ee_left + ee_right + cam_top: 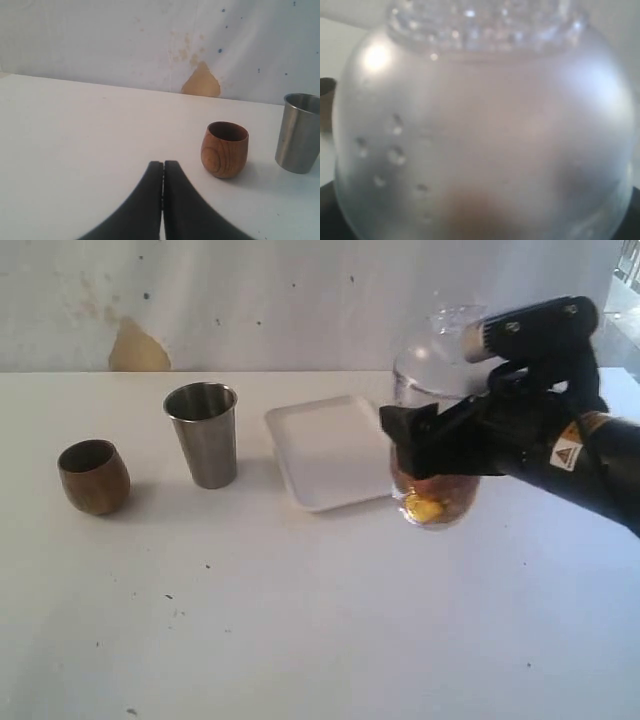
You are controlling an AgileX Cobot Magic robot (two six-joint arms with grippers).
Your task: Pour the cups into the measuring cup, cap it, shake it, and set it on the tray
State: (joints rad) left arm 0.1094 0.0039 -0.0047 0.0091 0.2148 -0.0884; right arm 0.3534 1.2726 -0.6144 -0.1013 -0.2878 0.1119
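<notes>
Right jaws clamp the measuring cup [436,502] (yellow warning-triangle sticker [566,453] behind them, no readable text); left jaws pressed together.

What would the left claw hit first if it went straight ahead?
Probably nothing near: the left claw points over the table toward the back wall; the wooden cup sits off to one side.
</notes>
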